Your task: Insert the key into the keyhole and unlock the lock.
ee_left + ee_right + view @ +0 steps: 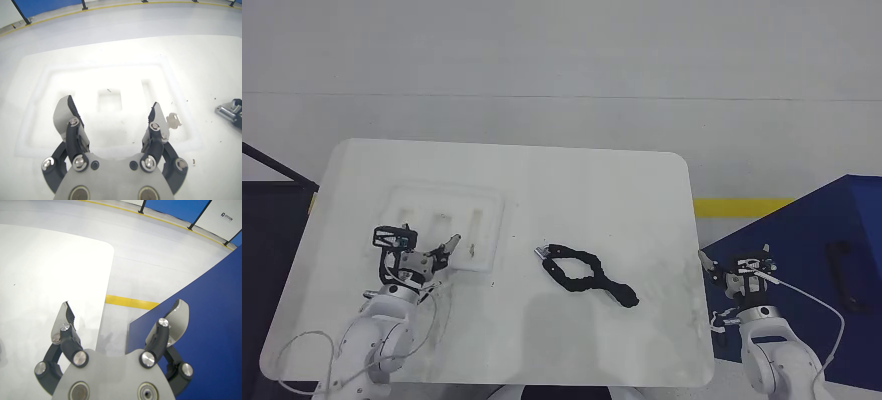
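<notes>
A small silver key (174, 121) lies on the white foam tray (191, 121), near the tray's edge closest to the lock; from above the key (471, 250) is a small dark speck. My left gripper (113, 106) hovers open over the tray, one finger right beside the key, nothing between the fingers; seen from above, the left gripper (425, 251) sits at the tray's near side. The black cable lock (587, 274) lies at mid-table, its metal end (226, 111) pointing at the tray. My right gripper (122, 307) stands open and empty at the table's right edge (739, 268).
The foam tray (412, 205) has three shallow slots. The white table (602, 190) has rounded corners. A dark blue panel (208, 298) stands close beside the right gripper, off the table's right side. Yellow floor tape (740, 206) runs beyond the edge.
</notes>
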You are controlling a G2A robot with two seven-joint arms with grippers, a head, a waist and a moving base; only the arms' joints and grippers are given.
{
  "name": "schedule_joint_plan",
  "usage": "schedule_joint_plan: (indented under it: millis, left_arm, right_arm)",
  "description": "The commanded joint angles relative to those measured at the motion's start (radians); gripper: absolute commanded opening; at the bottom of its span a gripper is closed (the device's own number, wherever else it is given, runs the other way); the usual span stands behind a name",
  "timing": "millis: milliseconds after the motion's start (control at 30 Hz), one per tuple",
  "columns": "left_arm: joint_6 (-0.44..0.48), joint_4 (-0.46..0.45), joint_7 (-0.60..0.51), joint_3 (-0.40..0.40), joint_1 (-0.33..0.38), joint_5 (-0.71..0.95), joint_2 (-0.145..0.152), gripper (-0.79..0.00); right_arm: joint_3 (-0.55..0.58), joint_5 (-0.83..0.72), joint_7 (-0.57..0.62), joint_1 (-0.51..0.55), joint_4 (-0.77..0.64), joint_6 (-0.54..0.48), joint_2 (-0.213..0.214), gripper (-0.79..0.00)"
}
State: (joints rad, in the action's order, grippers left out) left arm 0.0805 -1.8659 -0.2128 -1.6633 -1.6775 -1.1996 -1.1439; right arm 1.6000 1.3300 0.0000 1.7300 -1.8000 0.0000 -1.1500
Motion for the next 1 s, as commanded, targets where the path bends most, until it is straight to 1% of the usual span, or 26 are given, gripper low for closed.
schedule_joint_plan:
  millis: [0, 67, 100, 167, 233, 267, 300, 333, 367, 400, 500, 533, 633, 967]
  left_arm:
    - [0.005, -0.046, -0.128, -0.035, 0.021, 0.069, 0.003, 0.0]
    - [-0.001, -0.09, -0.246, -0.067, 0.043, 0.121, 0.006, 0.0]
    - [0.015, -0.114, -0.307, -0.078, 0.058, 0.141, 0.009, 0.0]
    - [0.017, -0.155, -0.475, -0.111, 0.102, 0.205, 0.015, 0.0]
    - [0.026, -0.185, -0.679, -0.124, 0.168, 0.278, 0.023, 0.0]
    - [0.024, -0.188, -0.798, -0.128, 0.213, 0.315, 0.029, 0.0]
    - [0.024, -0.19, -0.894, -0.128, 0.265, 0.347, 0.034, 0.0]
    - [0.0, -0.179, -0.983, -0.128, 0.314, 0.349, 0.039, 0.0]
    - [-0.028, -0.172, -1.072, -0.111, 0.365, 0.335, 0.044, 0.0]
    - [-0.029, -0.168, -1.143, -0.083, 0.416, 0.335, 0.047, 0.0]
    - [-0.06, -0.13, -1.298, -0.009, 0.537, 0.32, 0.054, 0.0]
    - [-0.068, -0.112, -1.323, 0.02, 0.57, 0.325, 0.056, 0.0]
    - [-0.084, -0.036, -1.323, 0.1, 0.629, 0.353, 0.066, 0.0]
    - [-0.084, -0.028, -1.323, 0.107, 0.634, 0.361, 0.068, 0.0]
  right_arm:
    - [0.0, 0.0, 0.0, 0.0, 0.0, 0.0, 0.0, 0.0]
    - [0.0, 0.0, 0.0, 0.0, 0.0, 0.0, 0.0, 0.0]
    - [0.0, 0.0, 0.0, 0.0, 0.0, 0.0, 0.0, 0.0]
    - [0.0, 0.0, 0.0, 0.0, 0.0, 0.0, 0.0, 0.0]
    - [0.0, 0.0, 0.0, 0.0, 0.0, 0.0, 0.0, 0.0]
    - [0.0, 0.0, 0.0, 0.0, 0.0, 0.0, 0.0, 0.0]
    - [0.0, 0.0, 0.0, 0.0, 0.0, 0.0, 0.0, 0.0]
    - [0.0, 0.0, 0.0, 0.0, 0.0, 0.0, 0.0, 0.0]
    - [0.0, 0.0, 0.0, 0.0, 0.0, 0.0, 0.0, 0.0]
    - [0.0, 0.0, 0.0, 0.0, 0.0, 0.0, 0.0, 0.0]
    - [0.0, 0.0, 0.0, 0.0, 0.0, 0.0, 0.0, 0.0]
    - [0.0, 0.0, 0.0, 0.0, 0.0, 0.0, 0.0, 0.0]
    - [0.0, 0.0, 0.0, 0.0, 0.0, 0.0, 0.0, 0.0]
    - [0.0, 0.0, 0.0, 0.0, 0.0, 0.0, 0.0, 0.0]
